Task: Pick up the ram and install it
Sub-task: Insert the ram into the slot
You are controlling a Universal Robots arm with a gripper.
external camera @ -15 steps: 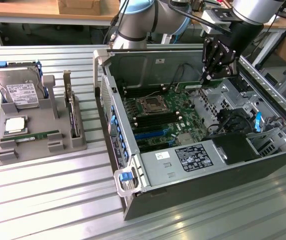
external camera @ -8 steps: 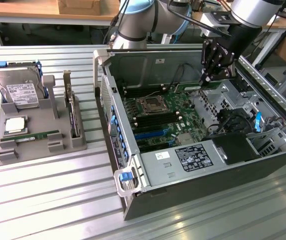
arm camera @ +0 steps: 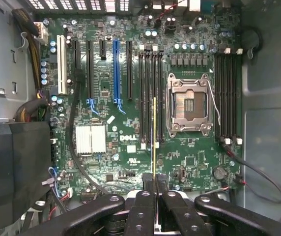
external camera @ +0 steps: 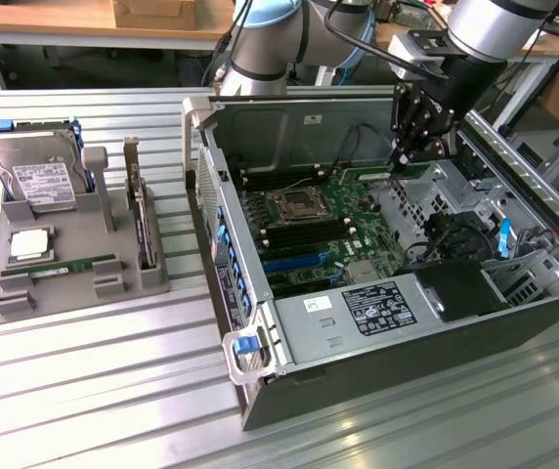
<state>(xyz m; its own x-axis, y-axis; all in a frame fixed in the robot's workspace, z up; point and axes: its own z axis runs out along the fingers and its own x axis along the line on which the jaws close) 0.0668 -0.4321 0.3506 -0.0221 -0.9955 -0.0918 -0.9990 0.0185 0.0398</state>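
Observation:
My gripper [external camera: 404, 161] hangs inside the open computer case [external camera: 260, 386], over the far end of the motherboard [external camera: 314, 220]. It is shut on the ram [arm camera: 154, 137], a thin green stick that the wrist view shows edge-on between the black fingers [arm camera: 143, 196]. The ram is held above the board, lined up lengthwise with the black memory slots [arm camera: 148, 88] beside the CPU socket [arm camera: 189, 105]. It does not appear seated in a slot. In the exterior view a strip of the ram's green [external camera: 369, 174] shows by the gripper.
A grey holder tray [external camera: 74, 293] at the exterior view's left carries a hard drive [external camera: 40, 181], a processor [external camera: 27, 244], another green stick [external camera: 74, 266] and an upright dark card [external camera: 141, 220]. More memory slots [arm camera: 226, 93] flank the socket. Cables [arm camera: 74, 147] cross the board.

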